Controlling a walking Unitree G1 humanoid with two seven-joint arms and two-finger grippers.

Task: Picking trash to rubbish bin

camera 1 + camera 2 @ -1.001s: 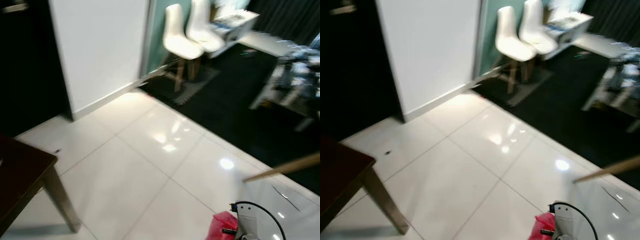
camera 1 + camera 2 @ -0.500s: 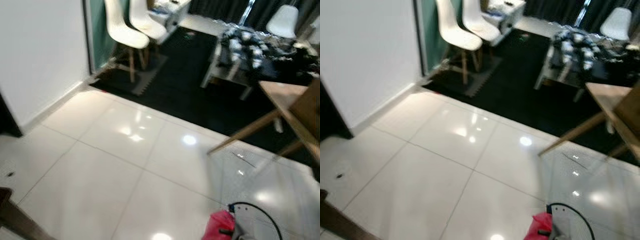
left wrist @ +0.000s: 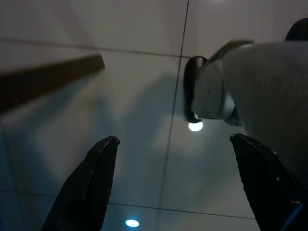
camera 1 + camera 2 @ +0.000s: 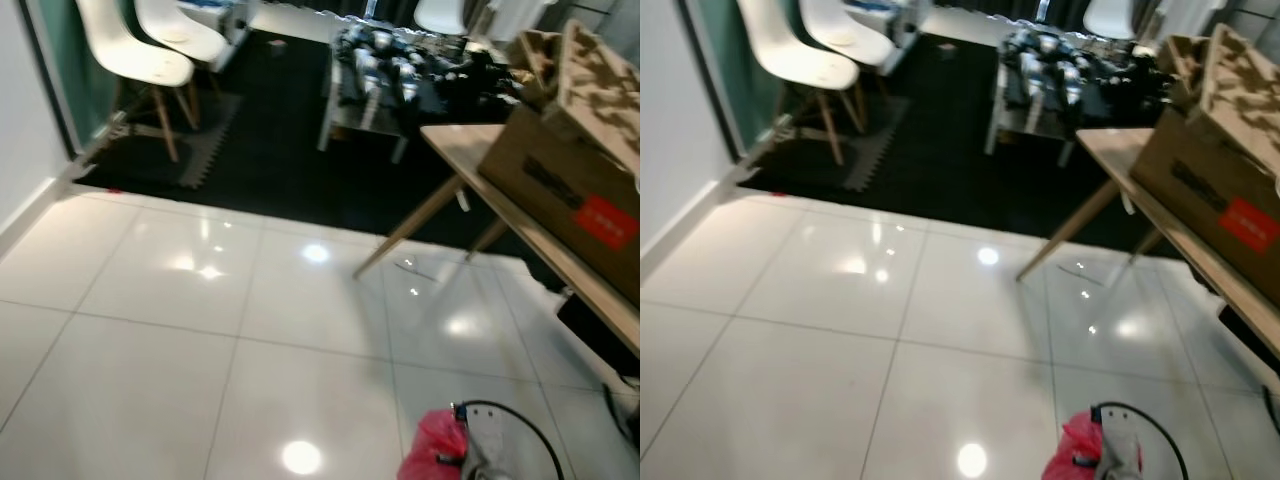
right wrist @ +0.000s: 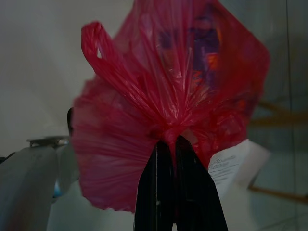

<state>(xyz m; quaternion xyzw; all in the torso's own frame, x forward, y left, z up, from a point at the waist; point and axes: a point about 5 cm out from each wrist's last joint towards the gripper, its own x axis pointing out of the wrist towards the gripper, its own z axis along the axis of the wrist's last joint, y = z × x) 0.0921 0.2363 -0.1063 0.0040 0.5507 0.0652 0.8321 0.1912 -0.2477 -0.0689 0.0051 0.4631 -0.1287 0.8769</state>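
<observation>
A red plastic trash bag hangs from my right gripper, whose two black fingers are shut on its knotted neck. In the eye views the same red bag shows at the bottom edge, beside my silver right wrist. A white slip of paper shows under the bag. My left gripper hangs open over the white tile floor, with nothing between its fingers.
A light wooden table carrying a cardboard box stands at the right. Two white chairs sit at the back left on a black carpet. A cluttered low table lies further back. Glossy white tiles lie ahead.
The camera has swung to the right: the dark table has left the picture, and the wooden table with the box has come in. The red bag stays in my right gripper.
</observation>
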